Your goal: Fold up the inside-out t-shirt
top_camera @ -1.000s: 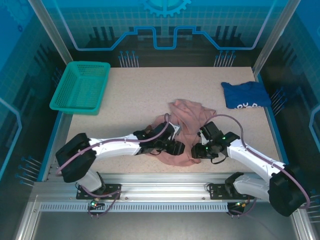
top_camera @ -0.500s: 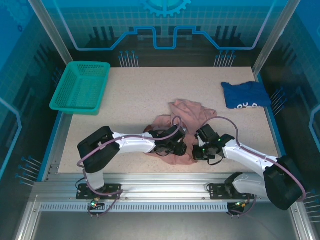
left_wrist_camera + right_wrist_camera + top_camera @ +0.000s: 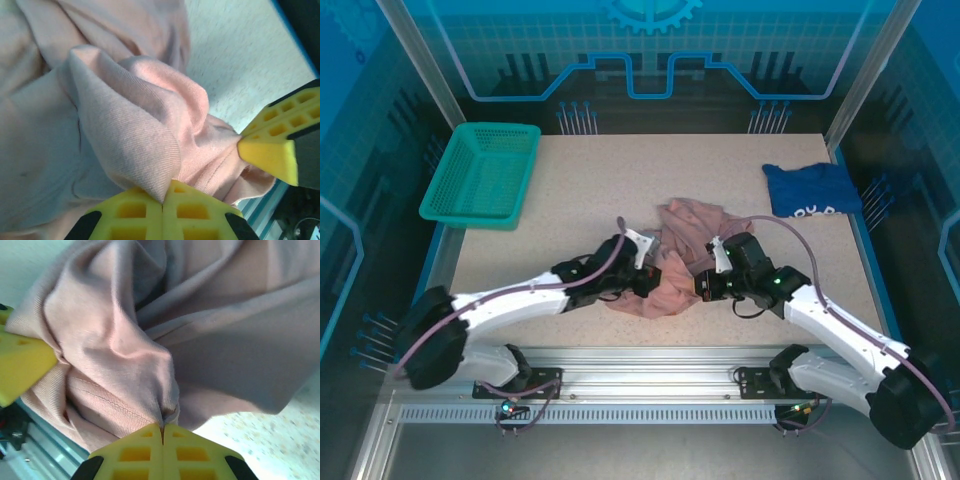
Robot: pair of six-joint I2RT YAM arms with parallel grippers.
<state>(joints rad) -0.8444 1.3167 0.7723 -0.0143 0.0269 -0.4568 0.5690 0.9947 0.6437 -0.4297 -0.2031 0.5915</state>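
Both arms are stretched low and angled inward, the left arm [image 3: 520, 298] to the right and the right arm [image 3: 830, 325] to the left, so that the wrists are set near each other. The left gripper [image 3: 163, 197] is seen with its yellow fingers pressed together on a fold of the t-shirt [image 3: 685, 235]. The right gripper [image 3: 161, 430] is likewise clamped on another fold.

The inside-out t-shirt [image 3: 695, 232], a soft dusty-pink cloth, is being seen crumpled in a loose heap on the bench [image 3: 570, 190], near its middle and toward the near edge. Its near part is being pinched at two raised folds: one is being clamped between the closed yellow pads of the left hand [image 3: 162, 200], the other between those of the right hand [image 3: 161, 426]. Between both grips the fabric is being gathered into deep creases, with a stitched hem being shown underneath.
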